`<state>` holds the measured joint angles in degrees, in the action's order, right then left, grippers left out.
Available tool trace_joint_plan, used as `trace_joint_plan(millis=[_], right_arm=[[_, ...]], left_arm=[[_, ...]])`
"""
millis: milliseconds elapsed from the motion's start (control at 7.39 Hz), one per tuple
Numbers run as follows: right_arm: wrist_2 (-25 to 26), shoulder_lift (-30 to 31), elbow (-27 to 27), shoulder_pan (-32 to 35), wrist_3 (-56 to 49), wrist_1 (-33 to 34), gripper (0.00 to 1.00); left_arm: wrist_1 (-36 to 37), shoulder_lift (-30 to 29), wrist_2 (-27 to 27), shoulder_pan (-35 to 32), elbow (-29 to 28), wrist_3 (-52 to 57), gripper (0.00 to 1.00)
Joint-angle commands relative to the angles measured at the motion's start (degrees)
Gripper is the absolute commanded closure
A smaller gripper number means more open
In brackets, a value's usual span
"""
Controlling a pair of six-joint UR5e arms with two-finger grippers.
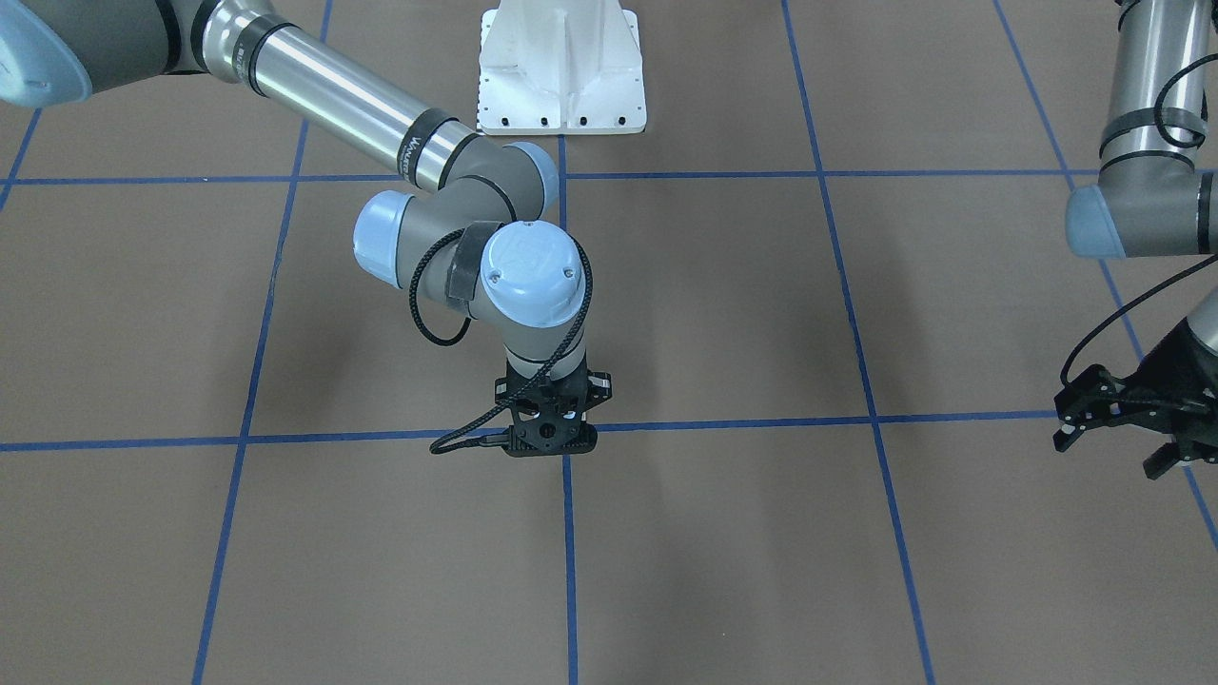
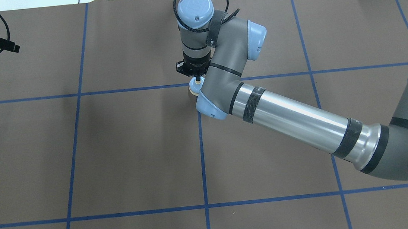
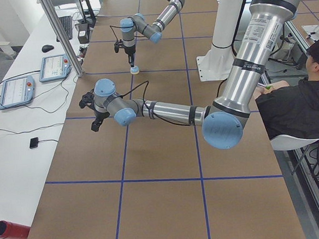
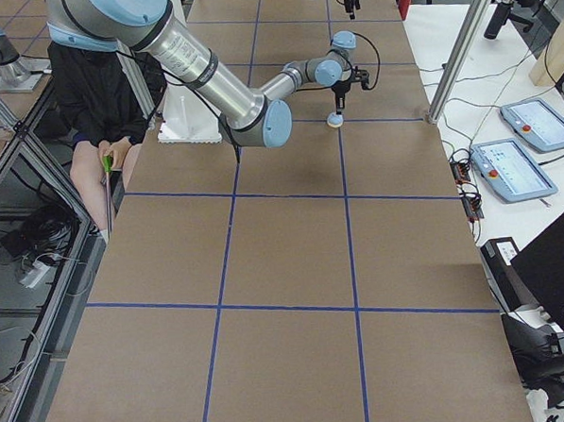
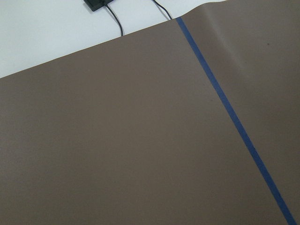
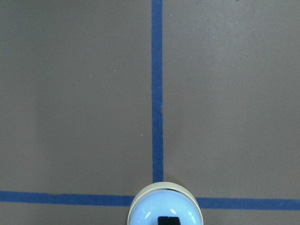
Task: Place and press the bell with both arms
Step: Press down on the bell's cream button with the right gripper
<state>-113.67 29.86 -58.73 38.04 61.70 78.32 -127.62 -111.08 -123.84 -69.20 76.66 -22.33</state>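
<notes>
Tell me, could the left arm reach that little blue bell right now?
Probably not its top: the right gripper stands directly over the bell, at its button. The left gripper hangs open far off to the side, so only the bell's flank seems free to it.

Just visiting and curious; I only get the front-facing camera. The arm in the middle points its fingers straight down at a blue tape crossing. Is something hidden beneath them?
Observer: Yes, a light-blue bell stands on the table there.
Visitor: Are the fingers gripping it?
Observer: No; the right arm's fingers are closed together, pointing down over its top.
Visitor: Anyone nearby?
Observer: A person in black sits beside the table.
</notes>
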Motion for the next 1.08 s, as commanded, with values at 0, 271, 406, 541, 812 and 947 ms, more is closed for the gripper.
trace_joint_plan(millis=[0,271,406,541,812,947], right_arm=[[0.0,0.2,0.0,-0.2,0.0,0.0,1.0],[0.1,0.2,-0.1,-0.3,0.0,0.0,1.0],[0.0,-0.1,-0.2,-0.3,0.0,0.0,1.0],[0.0,-0.2,-1.1,0.4,0.3,0.0,1.0],[-1.8,0.0,-6.5,1.9,0.4,2.4,1.0],[-2.5,0.5,-10.8,2.8,0.5,7.9,1.0]], left_arm=[[0.0,0.1,0.1,0.0,0.0,0.0,0.0],[0.0,0.1,0.1,-0.1,0.0,0.0,0.0],[0.0,0.2,0.1,-0.1,0.0,0.0,0.0],[-0.1,0.6,0.0,-0.1,0.2,0.0,0.0],[-0.1,1.0,-0.3,-0.3,0.5,0.1,0.0],[-0.1,1.7,-0.3,-0.5,0.9,0.9,0.01]])
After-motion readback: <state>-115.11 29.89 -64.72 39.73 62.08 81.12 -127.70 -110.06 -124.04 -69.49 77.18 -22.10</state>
